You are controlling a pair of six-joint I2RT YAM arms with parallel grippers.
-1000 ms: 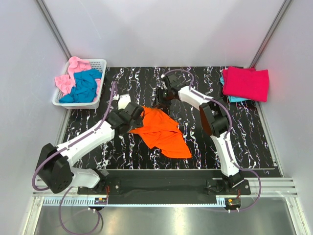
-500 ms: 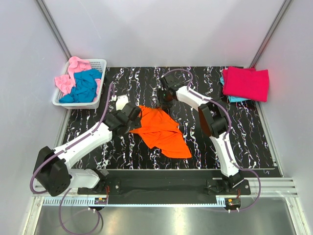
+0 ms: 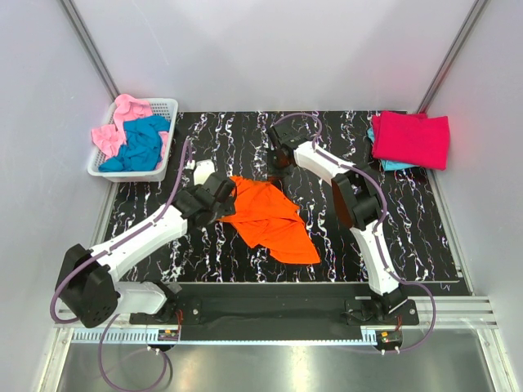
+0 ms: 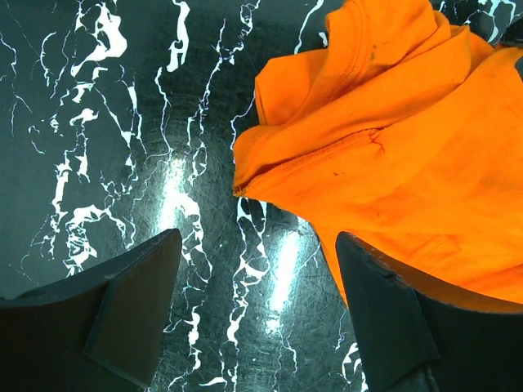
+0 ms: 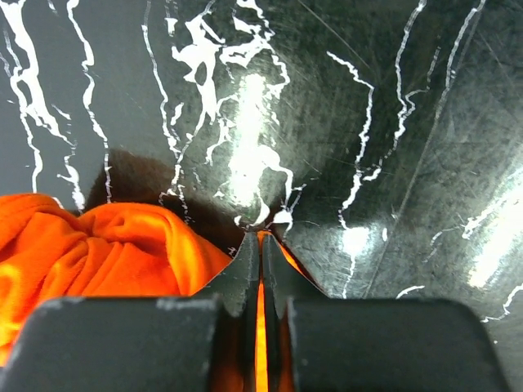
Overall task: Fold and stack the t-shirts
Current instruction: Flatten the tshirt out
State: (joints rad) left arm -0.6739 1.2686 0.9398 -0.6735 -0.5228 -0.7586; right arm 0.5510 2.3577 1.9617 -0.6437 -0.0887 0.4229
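Note:
An orange t-shirt [image 3: 270, 216] lies crumpled in the middle of the black marbled table [image 3: 327, 245]. My right gripper [image 3: 273, 170] is shut on the shirt's far edge; the wrist view shows orange cloth [image 5: 114, 253] pinched between the closed fingers [image 5: 261, 257]. My left gripper [image 3: 222, 196] is open and empty just left of the shirt, its fingers [image 4: 131, 310] well above bare table, a sleeve edge of the orange cloth [image 4: 368, 147] ahead of them. A folded crimson-pink shirt [image 3: 411, 139] lies on a teal one [image 3: 391, 166] at the far right.
A white lattice basket [image 3: 160, 108] at the far left holds a teal blue shirt [image 3: 140, 144] and a light pink shirt [image 3: 114, 128]. Grey walls close in the table on three sides.
My left gripper has hardly moved, just off the shirt's left edge. My right gripper has closed on the far edge of the shirt.

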